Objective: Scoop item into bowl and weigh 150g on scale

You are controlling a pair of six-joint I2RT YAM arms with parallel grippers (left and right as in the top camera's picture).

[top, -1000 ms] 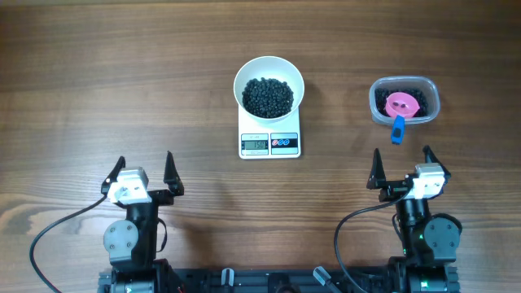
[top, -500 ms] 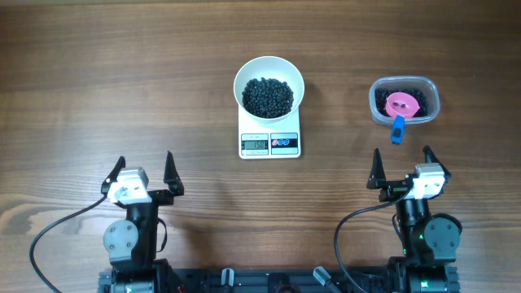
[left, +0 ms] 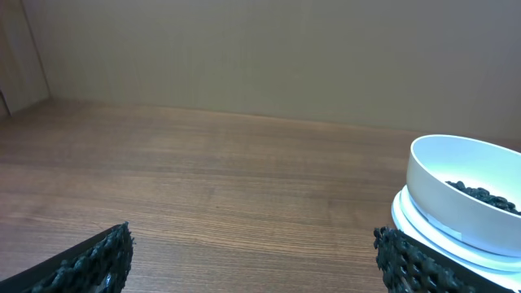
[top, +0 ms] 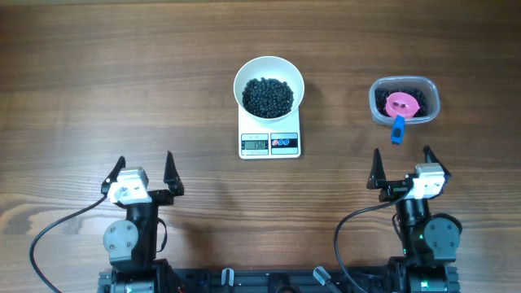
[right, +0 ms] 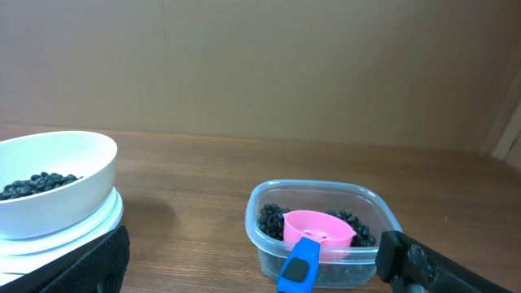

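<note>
Many black beans (top: 268,96) heaped in white bowl (top: 242,77) atop scale (top: 293,132), centre far | display (top: 256,145) digits too small to read | clear tub (top: 435,101) with pink scoop (top: 404,103) at right | left jaws apart, right jaws apart, both empty, near tabletop (top: 81,81) edge | unchanged since earlier frame

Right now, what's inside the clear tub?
The clear tub holds black beans with a pink scoop resting on them, its blue handle sticking out over the near rim. Beans beneath the scoop's cup are covered, so their depth can't be told.
</note>
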